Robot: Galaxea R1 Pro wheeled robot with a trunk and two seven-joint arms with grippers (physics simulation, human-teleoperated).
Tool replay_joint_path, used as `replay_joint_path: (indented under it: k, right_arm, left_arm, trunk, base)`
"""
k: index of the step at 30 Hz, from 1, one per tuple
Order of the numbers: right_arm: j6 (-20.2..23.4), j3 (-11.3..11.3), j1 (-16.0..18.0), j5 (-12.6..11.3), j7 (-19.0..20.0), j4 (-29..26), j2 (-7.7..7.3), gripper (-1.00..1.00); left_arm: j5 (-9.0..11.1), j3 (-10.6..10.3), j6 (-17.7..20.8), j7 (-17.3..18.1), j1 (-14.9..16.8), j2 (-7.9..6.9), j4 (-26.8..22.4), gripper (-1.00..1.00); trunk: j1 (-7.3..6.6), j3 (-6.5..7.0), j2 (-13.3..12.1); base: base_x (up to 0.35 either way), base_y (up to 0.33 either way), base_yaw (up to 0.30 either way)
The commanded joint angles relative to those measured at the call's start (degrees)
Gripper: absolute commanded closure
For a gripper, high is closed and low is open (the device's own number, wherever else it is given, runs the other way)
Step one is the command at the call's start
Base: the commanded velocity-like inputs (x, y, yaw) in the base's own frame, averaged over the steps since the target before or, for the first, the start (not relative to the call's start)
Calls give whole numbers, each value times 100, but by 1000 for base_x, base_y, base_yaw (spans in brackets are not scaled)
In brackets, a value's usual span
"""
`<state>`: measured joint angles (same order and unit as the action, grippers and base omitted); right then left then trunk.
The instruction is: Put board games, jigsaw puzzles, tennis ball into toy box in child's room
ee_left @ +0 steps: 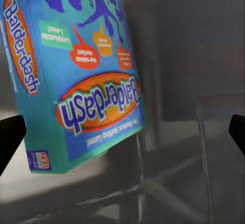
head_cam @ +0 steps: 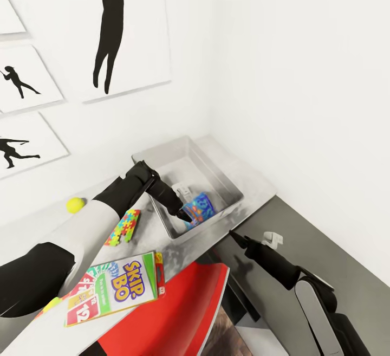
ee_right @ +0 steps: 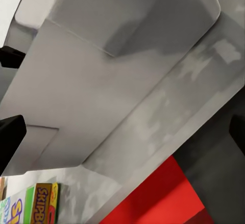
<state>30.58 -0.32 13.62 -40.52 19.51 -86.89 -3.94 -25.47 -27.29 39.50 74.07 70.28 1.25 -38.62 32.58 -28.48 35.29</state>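
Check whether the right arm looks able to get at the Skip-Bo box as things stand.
Probably yes. The right gripper hangs open beside the toy box, and the Skip-Bo box lies face up on the table with nothing visible between them.

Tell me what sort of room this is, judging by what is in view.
Most likely a child's room or playroom. Black silhouette sports pictures hang on the white wall, and the white table holds a Skip-Bo game box, a colourful jigsaw puzzle, a tennis ball and a grey toy box.
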Motion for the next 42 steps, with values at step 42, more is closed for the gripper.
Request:
replay_joint_path:
  k: [42]
  right_arm:
    - [36,-12,6,-33,0,13,0,-100]
  left_arm:
    - [45,2154,1974,1433,178,-1629,-2905,-100]
  trunk:
    - [2,-7,6]
  base:
    - [0,0,0]
